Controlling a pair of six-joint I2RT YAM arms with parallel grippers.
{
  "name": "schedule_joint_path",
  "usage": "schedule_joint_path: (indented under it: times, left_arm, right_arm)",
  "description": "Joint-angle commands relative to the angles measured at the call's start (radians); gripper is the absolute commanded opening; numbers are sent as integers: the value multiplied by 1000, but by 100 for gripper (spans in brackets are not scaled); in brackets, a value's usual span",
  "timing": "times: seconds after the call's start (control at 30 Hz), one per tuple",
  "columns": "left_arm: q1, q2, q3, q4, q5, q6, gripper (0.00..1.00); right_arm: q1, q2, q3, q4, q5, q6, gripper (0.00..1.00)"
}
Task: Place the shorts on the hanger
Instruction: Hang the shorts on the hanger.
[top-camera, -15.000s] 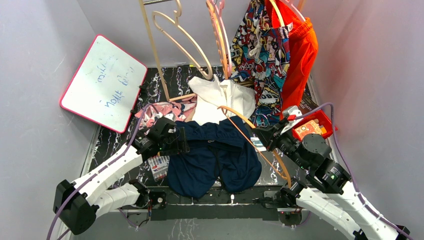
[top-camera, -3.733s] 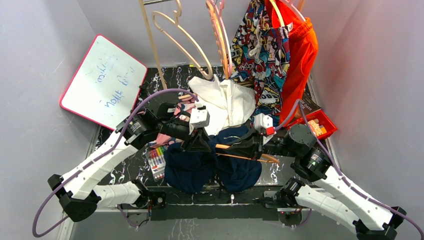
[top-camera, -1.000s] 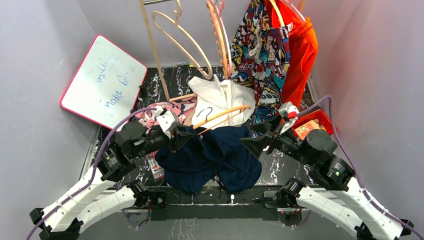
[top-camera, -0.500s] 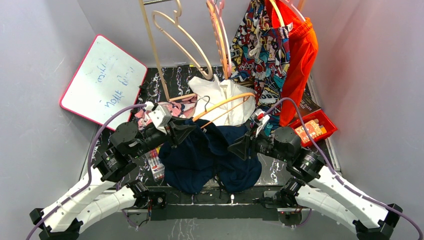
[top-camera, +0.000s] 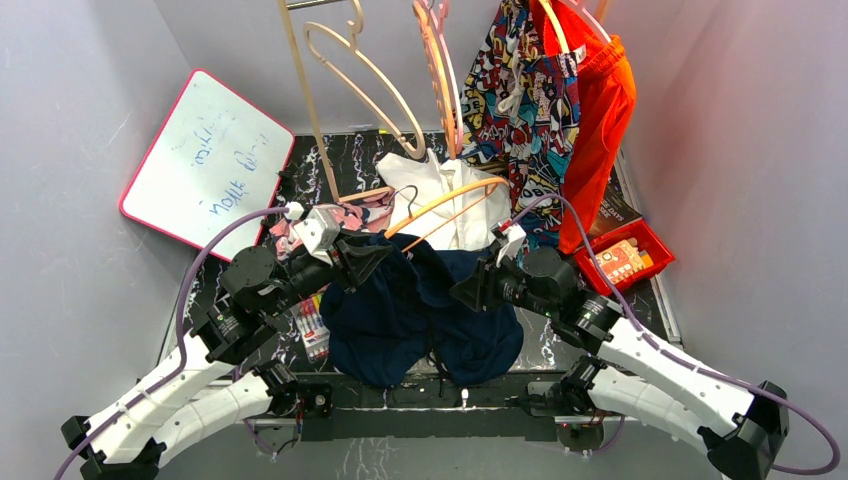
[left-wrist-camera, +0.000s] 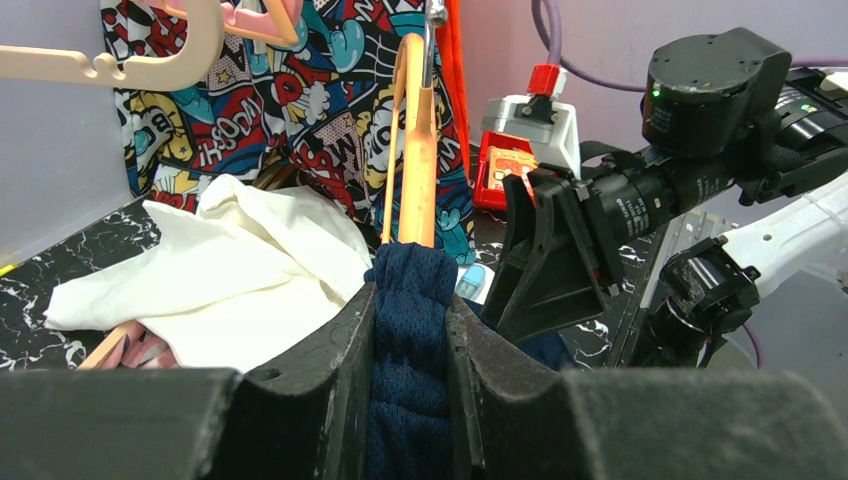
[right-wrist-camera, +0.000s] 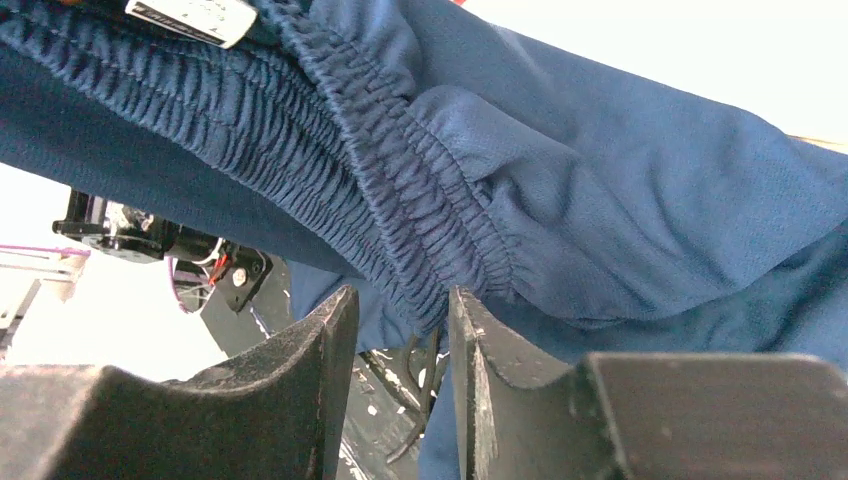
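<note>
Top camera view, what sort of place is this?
Likely a robot test cell for clothes handling: plain walls box in a black marbled table, spare hangers and comic-print shorts hang at the back, a scribbled whiteboard leans at left.

Setting: robot test cell, lab-type; plain grey walls (top-camera: 80, 120) boxing in black marbled tabletop (top-camera: 340, 165); left arm (top-camera: 170, 380) and right arm (top-camera: 670, 365) bolted to near-edge rail (top-camera: 440, 395); pink-framed whiteboard (top-camera: 205, 165) propped against left wall; comic-print shorts (top-camera: 520, 90) among sample garments hung at back.

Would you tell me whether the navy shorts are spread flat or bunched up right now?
Bunched: the shorts hang crumpled, a fold pinched in the left hand.
</note>
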Motion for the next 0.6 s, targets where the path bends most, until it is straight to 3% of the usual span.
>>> schedule_joint_path:
  times: [0.0,0.3,0.47,0.57]
  left_arm:
    - [0,-15,16,125,-8,-1,0]
    - [1,-24,17,103,-14,2,0]
    - [0,-29,15,102,-36,4,0]
    - [1,-33,14,109,-59,2,0]
  right_arm:
    - [4,20,-7,102,33,46,45]
    - [12,45,6,58,68,38,39]
    - [25,56,10,35,107,34,49]
    - [33,65,10,19,137,37,50]
